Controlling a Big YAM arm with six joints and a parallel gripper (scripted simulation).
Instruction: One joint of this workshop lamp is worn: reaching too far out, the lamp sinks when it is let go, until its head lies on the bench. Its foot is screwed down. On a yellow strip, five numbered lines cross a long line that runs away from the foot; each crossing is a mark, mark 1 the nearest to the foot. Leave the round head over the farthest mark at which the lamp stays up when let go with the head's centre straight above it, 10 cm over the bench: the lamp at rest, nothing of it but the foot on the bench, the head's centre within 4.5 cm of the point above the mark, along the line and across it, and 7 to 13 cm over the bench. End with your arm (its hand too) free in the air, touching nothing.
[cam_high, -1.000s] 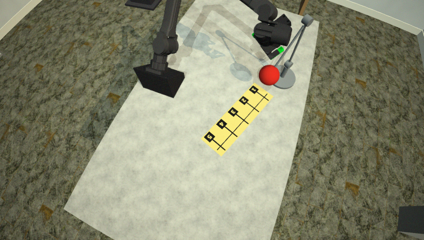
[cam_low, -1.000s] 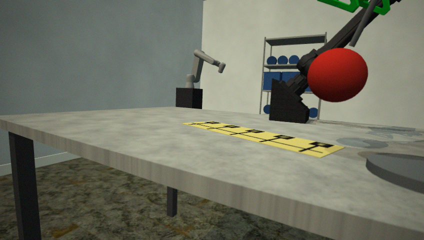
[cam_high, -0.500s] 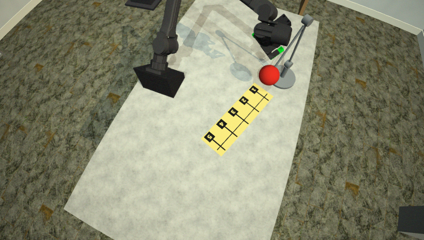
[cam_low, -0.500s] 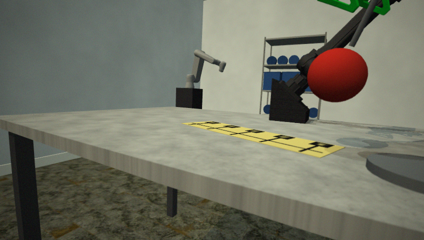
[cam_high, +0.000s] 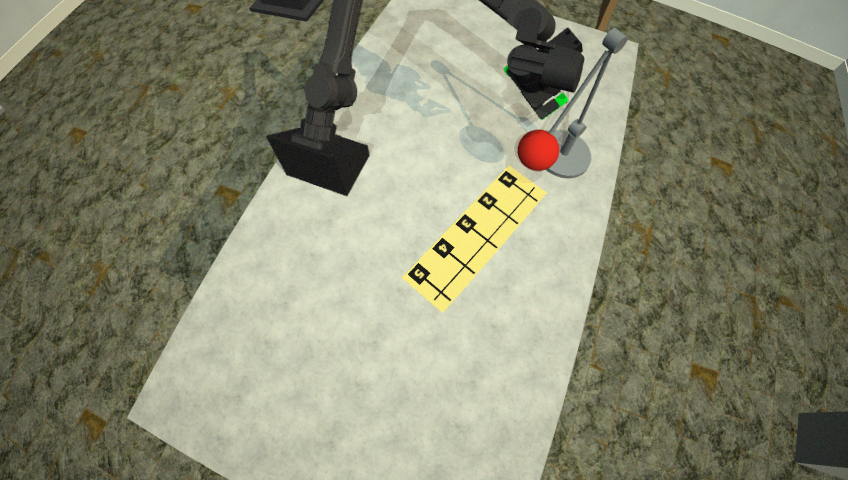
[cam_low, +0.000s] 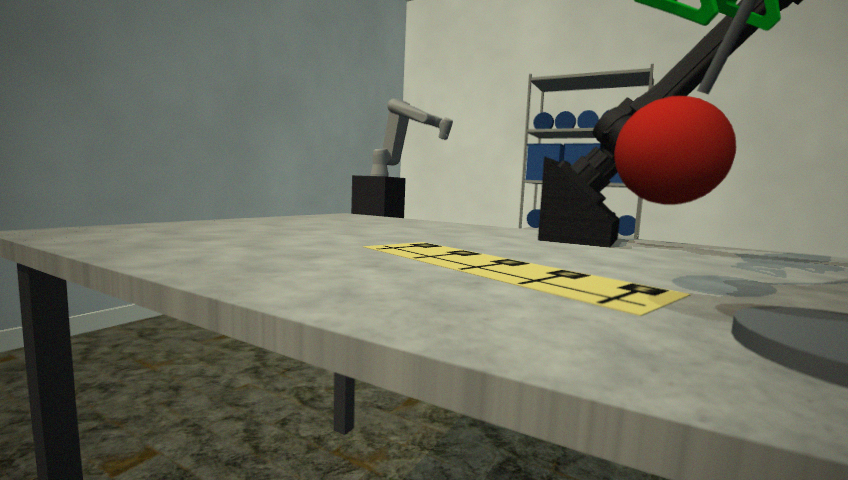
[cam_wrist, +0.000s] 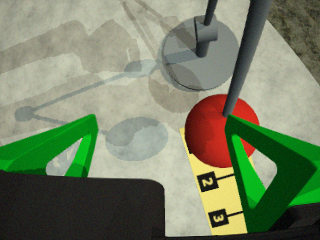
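Note:
The lamp's round red head (cam_high: 537, 149) hangs in the air near the strip's mark 1 end, close to the grey round foot (cam_high: 569, 161). Two thin grey rods rise from foot and head to a grey joint (cam_high: 614, 41). The yellow strip (cam_high: 474, 237) with numbered lines 1 to 5 runs away from the foot. In the side view the head (cam_low: 674, 149) is well above the bench and strip (cam_low: 529, 276). My gripper (cam_wrist: 161, 121) with green fingers is open and empty, high above the head (cam_wrist: 220, 130); the upper rod passes by the right finger. It also shows in the overhead view (cam_high: 544, 89).
My arm's black base (cam_high: 318, 157) stands on the bench left of the strip. In the side view a shelf with blue items (cam_low: 571, 142) and another grey arm (cam_low: 398, 136) stand behind the bench. The bench's right edge is close to the foot.

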